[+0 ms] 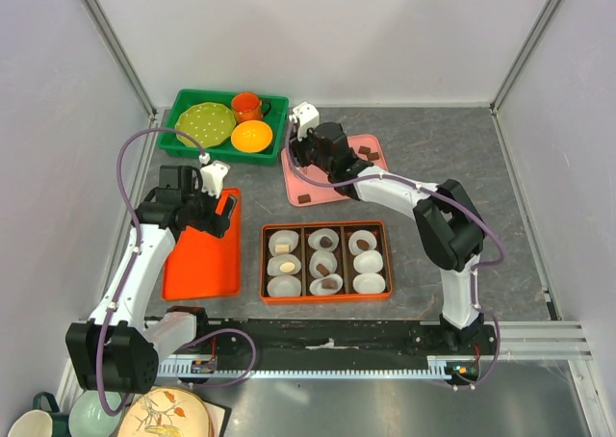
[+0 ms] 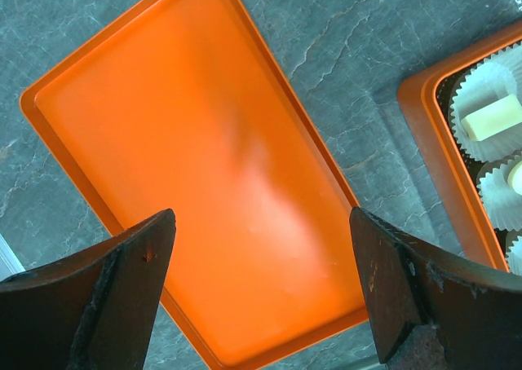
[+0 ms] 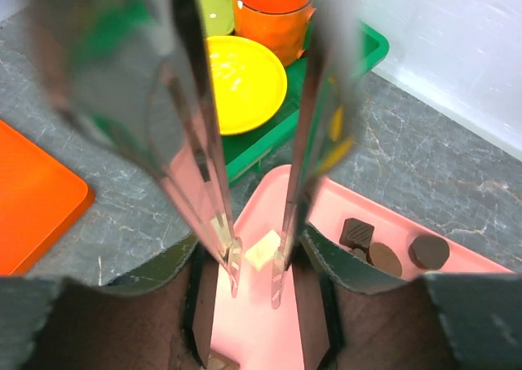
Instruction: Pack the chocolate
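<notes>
Right gripper point(image 3: 253, 276) over the pink tray point(image 3: 269, 337), tweezer tips straddling a cream chocolate point(image 3: 263, 248); grasp or gap, cannot tell. More pieces lie on that tray; others sit in paper cups point(image 1: 368, 263) in the box point(image 1: 325, 296). Left gripper point(image 2: 261, 284) spread wide above the orange tray point(image 2: 204, 182), holding nothing.

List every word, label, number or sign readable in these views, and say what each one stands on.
None can be read: no view shows any print.
Orange tray: plain, no marking.
Chocolate on the pink tray: surface pattern too small to tell.
Plate at the near edge: a painted leaf motif, no lettering.
Green bin, orange cup: no labels visible.
</notes>
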Motion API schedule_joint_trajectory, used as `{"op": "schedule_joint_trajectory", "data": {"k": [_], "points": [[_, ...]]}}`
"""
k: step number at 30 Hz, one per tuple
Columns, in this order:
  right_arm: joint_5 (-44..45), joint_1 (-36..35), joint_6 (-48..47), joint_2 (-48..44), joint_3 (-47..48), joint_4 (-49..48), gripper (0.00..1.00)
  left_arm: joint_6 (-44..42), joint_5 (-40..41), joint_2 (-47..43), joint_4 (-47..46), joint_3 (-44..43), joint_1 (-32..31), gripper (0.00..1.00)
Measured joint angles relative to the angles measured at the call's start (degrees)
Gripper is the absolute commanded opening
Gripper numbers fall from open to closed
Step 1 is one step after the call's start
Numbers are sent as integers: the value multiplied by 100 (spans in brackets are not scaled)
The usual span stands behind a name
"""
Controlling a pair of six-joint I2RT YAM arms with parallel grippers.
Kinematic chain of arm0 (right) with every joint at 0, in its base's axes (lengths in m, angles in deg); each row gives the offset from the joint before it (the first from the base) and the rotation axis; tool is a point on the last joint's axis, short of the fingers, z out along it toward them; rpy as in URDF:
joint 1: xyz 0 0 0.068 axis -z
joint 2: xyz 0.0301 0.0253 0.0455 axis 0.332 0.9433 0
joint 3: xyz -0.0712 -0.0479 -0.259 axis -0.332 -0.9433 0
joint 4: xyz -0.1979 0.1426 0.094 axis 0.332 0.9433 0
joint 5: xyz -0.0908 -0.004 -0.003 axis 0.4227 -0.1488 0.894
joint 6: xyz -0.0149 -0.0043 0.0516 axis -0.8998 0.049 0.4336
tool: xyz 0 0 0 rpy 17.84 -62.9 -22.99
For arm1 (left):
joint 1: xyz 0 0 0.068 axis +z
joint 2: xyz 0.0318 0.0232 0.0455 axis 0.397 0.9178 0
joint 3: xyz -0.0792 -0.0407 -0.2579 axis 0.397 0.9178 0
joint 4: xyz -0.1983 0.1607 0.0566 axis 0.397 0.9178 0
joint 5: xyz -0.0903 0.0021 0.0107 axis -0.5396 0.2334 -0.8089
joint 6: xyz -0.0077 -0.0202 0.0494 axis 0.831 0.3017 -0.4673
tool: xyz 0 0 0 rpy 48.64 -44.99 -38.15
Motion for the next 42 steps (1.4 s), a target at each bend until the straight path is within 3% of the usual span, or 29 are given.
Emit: {"op": "schedule_joint_trajectory", "data": {"k": [19, 42], "points": [[11, 125, 0, 669, 269, -409, 55, -48, 4, -4, -4, 4, 37, 94], [44, 170, 90, 758, 122, -942, 29, -111, 9, -44, -4, 52, 83, 94]]}}
